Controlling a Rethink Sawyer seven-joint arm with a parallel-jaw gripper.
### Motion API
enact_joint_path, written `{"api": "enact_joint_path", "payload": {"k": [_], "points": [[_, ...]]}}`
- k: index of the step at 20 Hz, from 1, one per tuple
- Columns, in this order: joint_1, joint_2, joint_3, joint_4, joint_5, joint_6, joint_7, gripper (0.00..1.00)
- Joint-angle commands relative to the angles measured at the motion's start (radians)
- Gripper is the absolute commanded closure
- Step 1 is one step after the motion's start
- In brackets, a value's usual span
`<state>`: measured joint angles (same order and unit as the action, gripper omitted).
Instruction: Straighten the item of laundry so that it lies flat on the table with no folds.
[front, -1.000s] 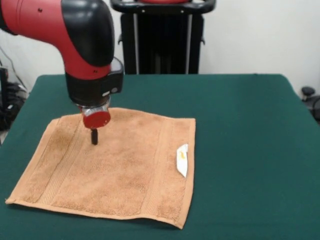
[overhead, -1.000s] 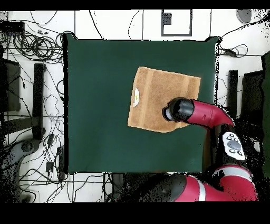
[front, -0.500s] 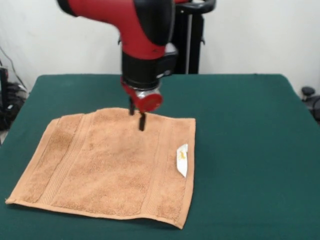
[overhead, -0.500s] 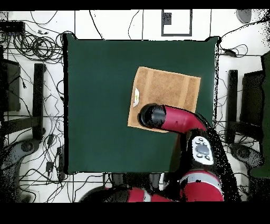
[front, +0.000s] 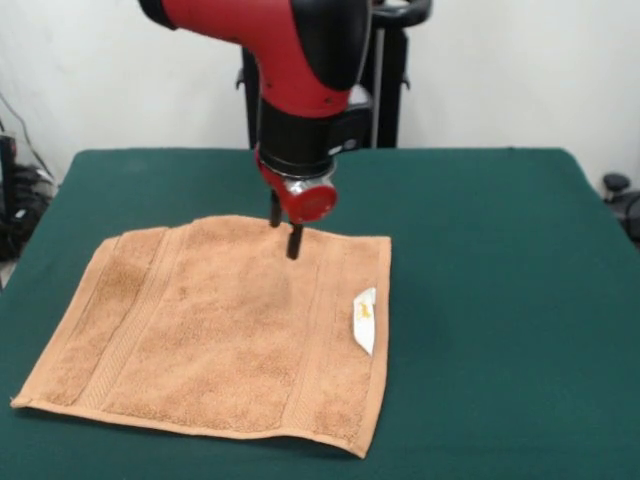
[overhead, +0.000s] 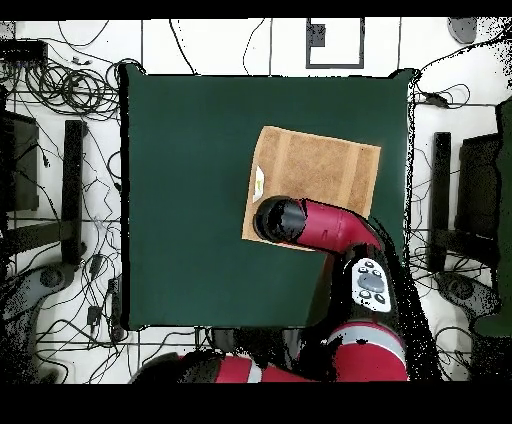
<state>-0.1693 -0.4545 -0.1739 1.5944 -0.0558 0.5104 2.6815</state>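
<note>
A small square orange-tan terry-cloth towel (front: 225, 325) is seen spread out on the large rectangular table with the dark green felt-like top (front: 500, 300). In the front view the towel occupies the near left part of the table, with bare green surface well to its right and beyond its far edge. Woven border bands can be made out running from the far edge to the near edge, one set close to the left side and one close to the right side. A small white label (front: 365, 320) is attached at the right edge and lies turned in onto the cloth. The towel lies nearly flat; no large folds are seen, though the near right corner appears slightly lifted, with a shadow under it.

The red and black arm is seen coming down from above, ending in a black wrist and a round red end piece. Below this, the gripper (front: 284, 231) is positioned over the far edge of the towel, right of the middle. Two thin dark fingers (front: 294, 241) are visible, held wide apart with nothing between them. Their tips do not touch the cloth.

In the overhead view the gripper is hidden under the arm's wrist, which covers part of the towel (overhead: 320, 175) on the side nearest the robot's base.
</note>
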Motion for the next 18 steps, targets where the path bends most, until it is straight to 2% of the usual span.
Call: {"api": "enact_joint_path", "payload": {"k": [1, 4, 8, 11, 12, 18], "points": [[-0.023, 0.113, -0.016, -0.033, 0.06, -0.055, 0.172, 0.0], [0.0, 0.107, 0.003, 0.044, 0.093, -0.11, 0.219, 0.0], [0.039, 0.103, -0.023, 0.075, 0.12, -0.121, 0.249, 0.0], [0.027, 0.132, -0.046, 0.08, 0.115, -0.206, 0.241, 0.0], [0.035, 0.158, -0.078, 0.068, 0.103, -0.273, 0.252, 0.0], [-0.04, 0.157, -0.073, 0.086, 0.089, -0.334, 0.17, 0.0]]}}
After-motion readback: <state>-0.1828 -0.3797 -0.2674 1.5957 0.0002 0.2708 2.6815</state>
